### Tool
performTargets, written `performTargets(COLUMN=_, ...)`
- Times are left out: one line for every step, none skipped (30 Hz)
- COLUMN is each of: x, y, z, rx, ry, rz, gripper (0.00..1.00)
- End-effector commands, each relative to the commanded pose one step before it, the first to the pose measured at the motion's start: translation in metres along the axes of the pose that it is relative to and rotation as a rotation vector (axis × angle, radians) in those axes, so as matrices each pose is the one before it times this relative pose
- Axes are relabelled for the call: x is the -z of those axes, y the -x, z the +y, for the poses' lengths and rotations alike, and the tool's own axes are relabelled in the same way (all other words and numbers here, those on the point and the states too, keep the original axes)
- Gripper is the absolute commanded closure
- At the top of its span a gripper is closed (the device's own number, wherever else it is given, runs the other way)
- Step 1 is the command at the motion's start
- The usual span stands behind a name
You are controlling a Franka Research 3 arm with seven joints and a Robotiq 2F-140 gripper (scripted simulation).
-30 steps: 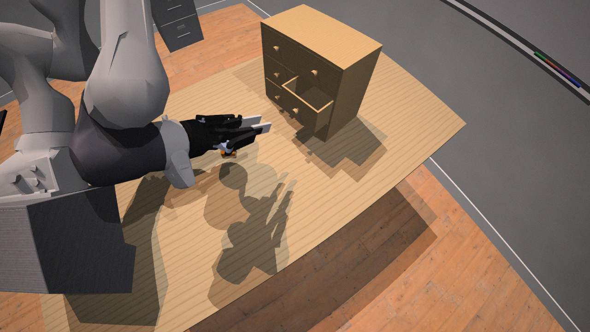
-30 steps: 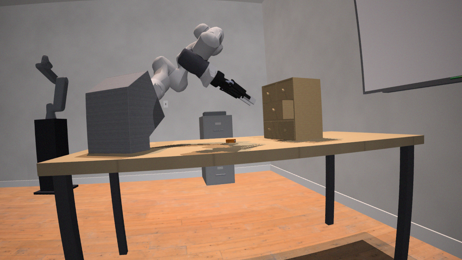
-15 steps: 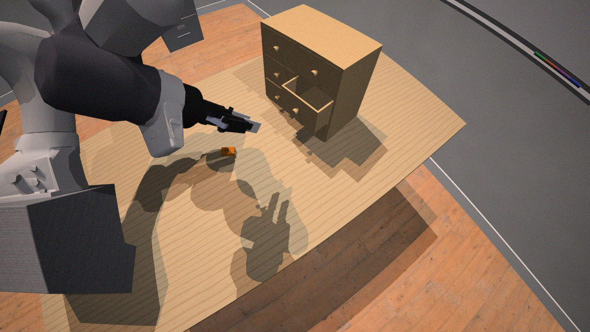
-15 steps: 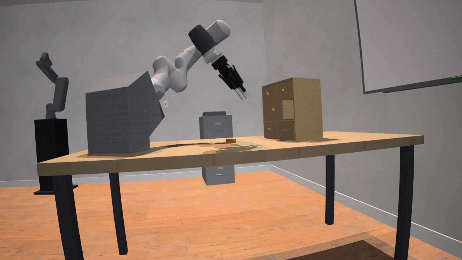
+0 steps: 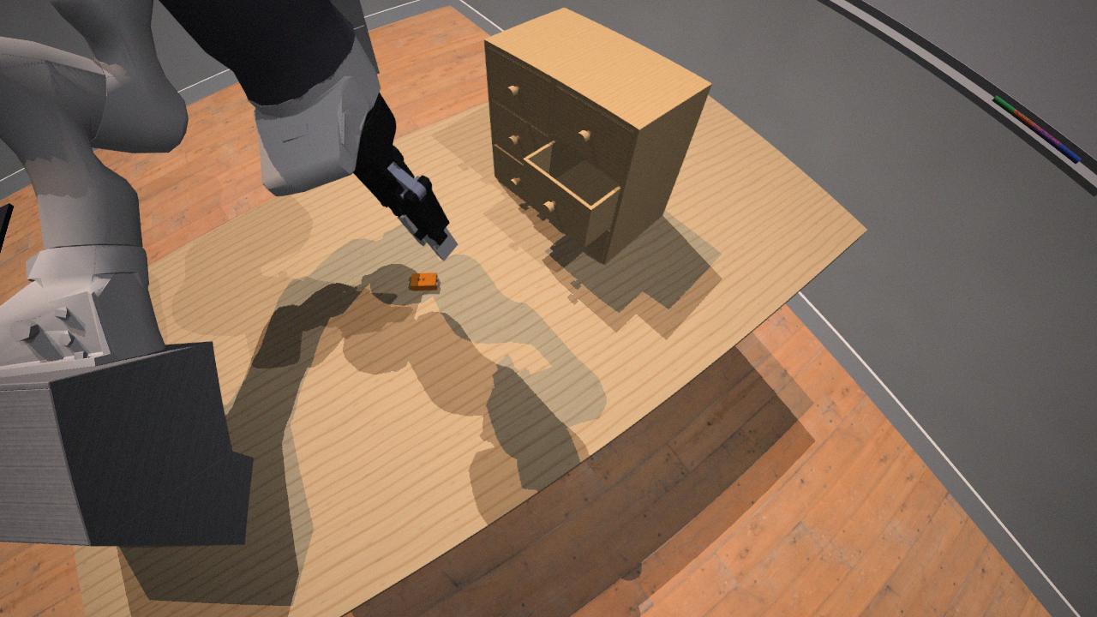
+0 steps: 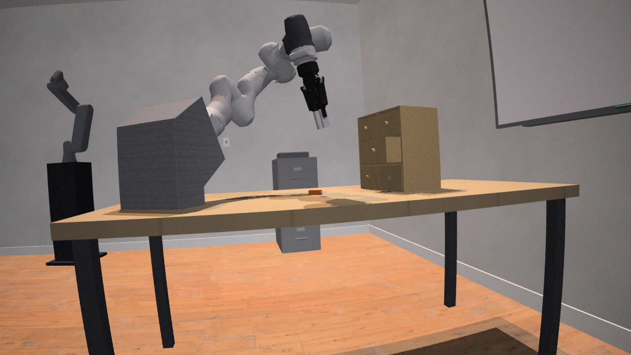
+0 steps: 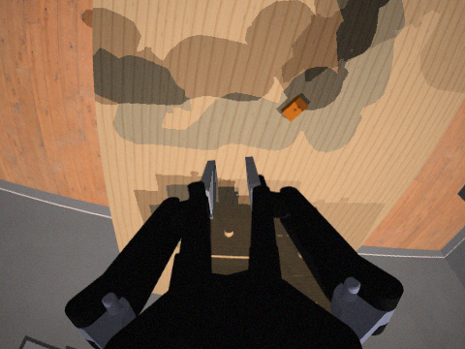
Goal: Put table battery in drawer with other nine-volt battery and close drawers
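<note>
The orange battery [image 5: 423, 281] [image 6: 315, 192] [image 7: 294, 108] lies on the table [image 5: 368, 429] [image 6: 397, 207] [image 7: 232, 19], between the grey block [image 5: 153, 452] [image 6: 163, 163] and the chest [image 5: 598, 68] [image 6: 419, 150]; 1 drawer [image 5: 563, 183] [image 6: 392, 149] juts from its front. Above hangs the gripper [image 5: 445, 249] [image 6: 323, 125] [image 7: 231, 171], nothing held, its fingers partway apart.

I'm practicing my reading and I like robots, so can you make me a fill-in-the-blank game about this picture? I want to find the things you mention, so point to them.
1. The little battery [image 5: 423, 281] [image 6: 315, 192] [image 7: 294, 109] on the table [image 5: 368, 460] [image 6: 397, 205] [image 7: 145, 160] is colored ____.
2. The small chest [image 5: 598, 68] [image 6: 419, 150] is made to look like ____.
3. In the chest, the number of drawers pulled well out is ____.
4. Between the fingers of the gripper [image 5: 445, 247] [image 6: 322, 125] [image 7: 231, 162], the robot is holding ____.

Missing words: orange; wood; one; nothing.
</note>
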State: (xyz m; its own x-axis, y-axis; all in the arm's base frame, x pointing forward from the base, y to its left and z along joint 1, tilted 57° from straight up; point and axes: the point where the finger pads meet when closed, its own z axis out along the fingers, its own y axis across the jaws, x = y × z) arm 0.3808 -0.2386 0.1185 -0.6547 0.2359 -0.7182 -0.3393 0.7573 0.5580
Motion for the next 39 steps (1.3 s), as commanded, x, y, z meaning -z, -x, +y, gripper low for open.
performTargets(x=0.00708, y=-0.01452, z=0.00158, rx=-0.13921, ry=0.02017, rz=0.12215, gripper=0.80)
performTargets(x=0.00158, y=-0.00126, z=-0.00002, rx=-0.00003, ry=-0.00014, rz=0.01710, gripper=0.80)
performTargets(x=0.00134, y=-0.00118, z=0.00003, rx=0.00004, ry=0.00019, rz=0.01556, gripper=0.80)
performTargets(x=0.00124, y=-0.00107, z=-0.00001, rx=-0.00001, ry=-0.00003, rz=0.01397, gripper=0.80)
performTargets(x=0.00000, y=0.00000, z=0.00000, rx=0.00000, ry=0.00000, rz=0.00000, gripper=0.80)
performTargets(x=0.00000, y=0.00000, z=0.00000, rx=0.00000, ry=0.00000, rz=0.00000, gripper=0.80)
performTargets(x=0.00113, y=-0.00097, z=-0.00003, rx=-0.00005, ry=-0.00019, rz=0.01239, gripper=0.80)
performTargets(x=0.00091, y=-0.00086, z=0.00002, rx=0.00003, ry=0.00010, rz=0.01089, gripper=0.80)
performTargets(x=0.00077, y=-0.00075, z=0.00002, rx=0.00003, ry=0.00010, rz=0.00940, gripper=0.80)
performTargets(x=0.00067, y=-0.00064, z=0.00000, rx=0.00000, ry=0.00002, rz=0.00795, gripper=0.80)
performTargets(x=0.00056, y=-0.00054, z=0.00000, rx=-0.00001, ry=-0.00003, rz=0.00657, gripper=0.80)
performTargets(x=0.00045, y=-0.00043, z=-0.00001, rx=-0.00002, ry=-0.00005, rz=0.00527, gripper=0.80)
performTargets(x=0.00035, y=-0.00034, z=-0.00001, rx=-0.00002, ry=-0.00006, rz=0.00409, gripper=0.80)
performTargets(x=0.00026, y=-0.00025, z=-0.00001, rx=-0.00002, ry=-0.00005, rz=0.00302, gripper=0.80)
performTargets(x=0.00018, y=-0.00017, z=-0.00001, rx=-0.00001, ry=-0.00004, rz=0.00208, gripper=0.80)
performTargets(x=0.00011, y=-0.00011, z=0.00000, rx=-0.00001, ry=-0.00003, rz=0.00130, gripper=0.80)
performTargets(x=0.00006, y=-0.00006, z=0.00000, rx=0.00000, ry=-0.00002, rz=0.00069, gripper=0.80)
performTargets(x=0.00002, y=-0.00002, z=0.00000, rx=0.00000, ry=-0.00001, rz=0.00026, gripper=0.80)
performTargets(x=0.00000, y=0.00000, z=0.00000, rx=0.00000, ry=0.00000, rz=0.00004, gripper=0.80)
performTargets(x=0.00000, y=0.00000, z=0.00000, rx=0.00000, ry=0.00000, rz=0.00000, gripper=0.80)
performTargets(x=0.00000, y=0.00000, z=0.00000, rx=0.00000, ry=0.00000, rz=0.00000, gripper=0.80)
performTargets(x=0.00000, y=0.00000, z=0.00000, rx=0.00000, ry=0.00000, rz=0.00000, gripper=0.80)
performTargets(x=0.00000, y=0.00000, z=0.00000, rx=0.00000, ry=0.00000, rz=0.00000, gripper=0.80)
performTargets(x=0.00000, y=0.00000, z=0.00000, rx=0.00000, ry=0.00000, rz=0.00000, gripper=0.80)
performTargets(x=0.00000, y=0.00000, z=0.00000, rx=0.00000, ry=0.00000, rz=0.00000, gripper=0.80)
performTargets(x=0.00000, y=0.00000, z=0.00000, rx=0.00000, ry=0.00000, rz=0.00000, gripper=0.80)
performTargets(x=0.00000, y=0.00000, z=0.00000, rx=0.00000, ry=0.00000, rz=0.00000, gripper=0.80)
performTargets(x=0.00000, y=0.00000, z=0.00000, rx=0.00000, ry=0.00000, rz=0.00000, gripper=0.80)
performTargets(x=0.00000, y=0.00000, z=0.00000, rx=0.00000, ry=0.00000, rz=0.00000, gripper=0.80)
performTargets(x=0.00000, y=0.00000, z=0.00000, rx=0.00000, ry=0.00000, rz=0.00000, gripper=0.80)
performTargets(x=0.00000, y=0.00000, z=0.00000, rx=0.00000, ry=0.00000, rz=0.00000, gripper=0.80)
performTargets(x=0.00000, y=0.00000, z=0.00000, rx=0.00000, ry=0.00000, rz=0.00000, gripper=0.80)
performTargets(x=0.00000, y=0.00000, z=0.00000, rx=0.00000, ry=0.00000, rz=0.00000, gripper=0.80)
performTargets(x=0.00000, y=0.00000, z=0.00000, rx=0.00000, ry=0.00000, rz=0.00000, gripper=0.80)
performTargets(x=0.00000, y=0.00000, z=0.00000, rx=0.00000, ry=0.00000, rz=0.00000, gripper=0.80)
performTargets(x=0.00000, y=0.00000, z=0.00000, rx=0.00000, ry=0.00000, rz=0.00000, gripper=0.80)
performTargets(x=0.00000, y=0.00000, z=0.00000, rx=0.00000, ry=0.00000, rz=0.00000, gripper=0.80)
performTargets(x=0.00000, y=0.00000, z=0.00000, rx=0.00000, ry=0.00000, rz=0.00000, gripper=0.80)
performTargets(x=0.00000, y=0.00000, z=0.00000, rx=0.00000, ry=0.00000, rz=0.00000, gripper=0.80)
